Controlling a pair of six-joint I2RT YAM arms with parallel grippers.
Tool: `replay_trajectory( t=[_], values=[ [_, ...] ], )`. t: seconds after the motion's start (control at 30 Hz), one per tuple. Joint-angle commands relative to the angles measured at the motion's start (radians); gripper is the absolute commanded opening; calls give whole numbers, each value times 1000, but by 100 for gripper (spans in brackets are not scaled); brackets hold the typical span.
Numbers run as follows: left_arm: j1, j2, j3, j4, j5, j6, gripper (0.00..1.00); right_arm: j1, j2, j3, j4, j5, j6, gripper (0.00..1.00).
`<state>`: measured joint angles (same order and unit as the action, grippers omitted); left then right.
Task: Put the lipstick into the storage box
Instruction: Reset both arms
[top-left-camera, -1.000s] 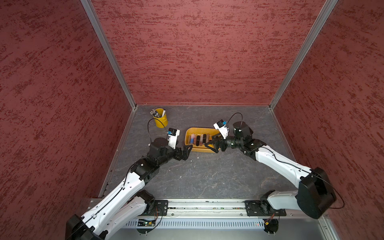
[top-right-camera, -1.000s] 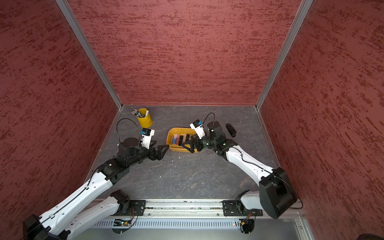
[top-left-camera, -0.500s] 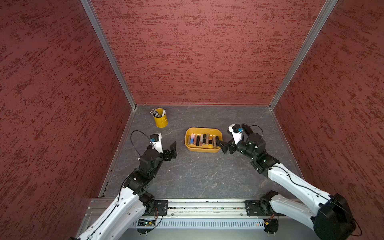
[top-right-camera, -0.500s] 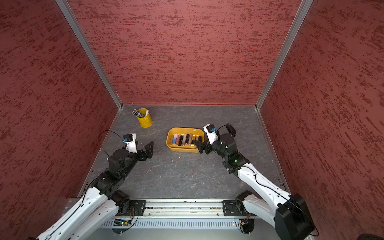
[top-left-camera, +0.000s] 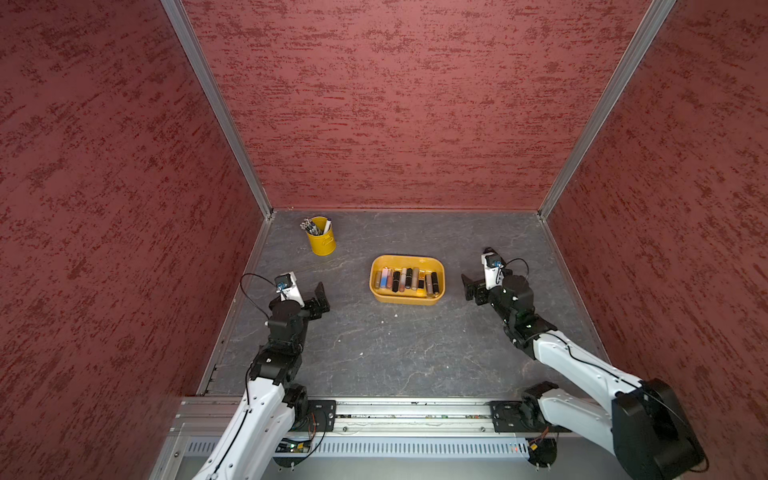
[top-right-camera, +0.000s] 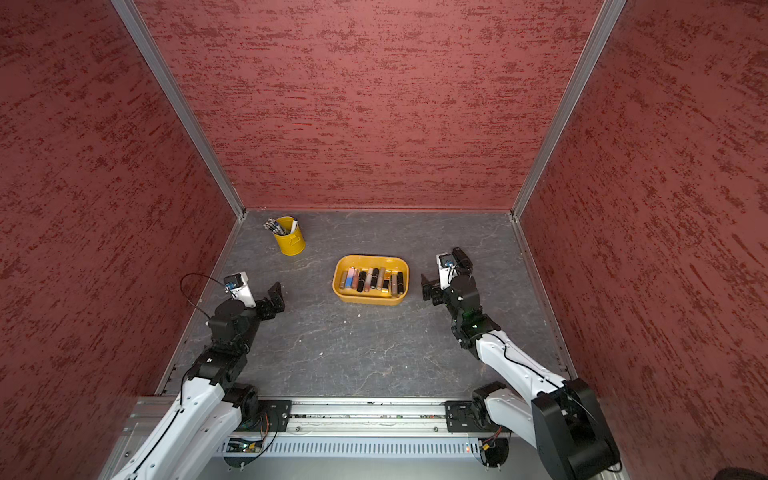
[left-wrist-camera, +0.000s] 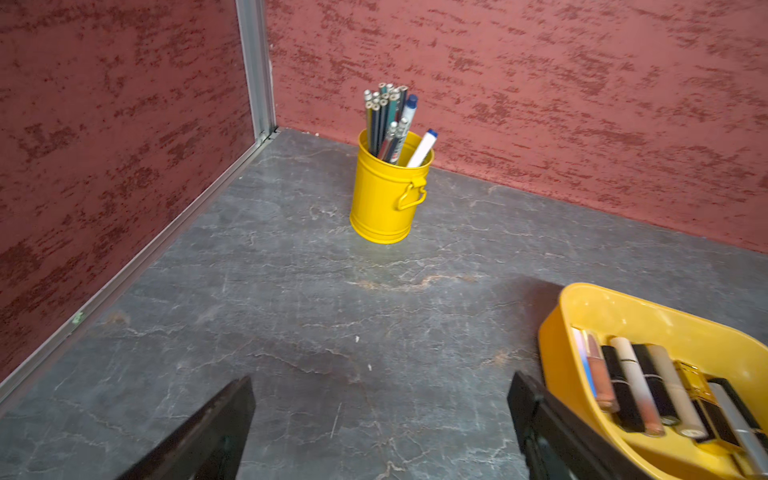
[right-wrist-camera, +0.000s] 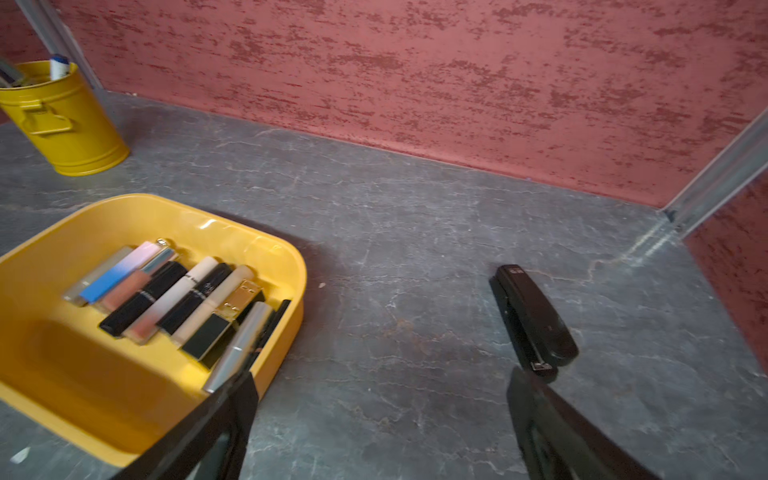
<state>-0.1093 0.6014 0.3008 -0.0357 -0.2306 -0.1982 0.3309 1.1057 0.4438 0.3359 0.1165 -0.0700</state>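
The storage box (top-left-camera: 406, 300) sits near the middle of the grey surface (top-left-camera: 395, 357), with its long side running from 9 to 3 o'clock in both top views. A row of lipsticks (top-left-camera: 406, 279) lies inside it, side by side, each tube pointing roughly from 12 to 6.

The left pincer (top-left-camera: 318, 297) hangs at 9 o'clock from the box, well apart from it. Its jaws stand wide, and the left wrist view shows only bare surface between them.

The right pincer (top-left-camera: 471, 286) hangs at 3 o'clock from the box, near its short end. Its jaws are also spread wide and grip nothing.

A black stapler (right-wrist-camera: 536, 316) lies flat on the surface at about 2 o'clock from the box, just beyond the right pincer.

A yellow bucket (top-left-camera: 321, 245) of pens (left-wrist-camera: 386, 116) stands at 10 o'clock from the box, close to the back corner.
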Motion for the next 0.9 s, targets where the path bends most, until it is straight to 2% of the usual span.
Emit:
replay_trajectory(
  t=[0.0, 0.3, 0.57, 0.7, 0.87],
  values=[
    [67, 48, 1, 102, 78, -18, 100, -28, 22, 9, 87, 62, -22, 98],
    [156, 185, 1, 237, 112, 24, 100, -164, 130, -62, 256, 23, 55, 98],
    [185, 310, -18, 412, 157, 85, 100, -191, 247, -40, 356, 29, 12, 98],
    [191, 440, -22, 546, 160, 100, 100, -196, 276, -32, 390, 26, -20, 98],
    [200, 620, -5, 715, 228, 117, 100, -204, 323, -51, 477, 17, -34, 98]
  ],
)
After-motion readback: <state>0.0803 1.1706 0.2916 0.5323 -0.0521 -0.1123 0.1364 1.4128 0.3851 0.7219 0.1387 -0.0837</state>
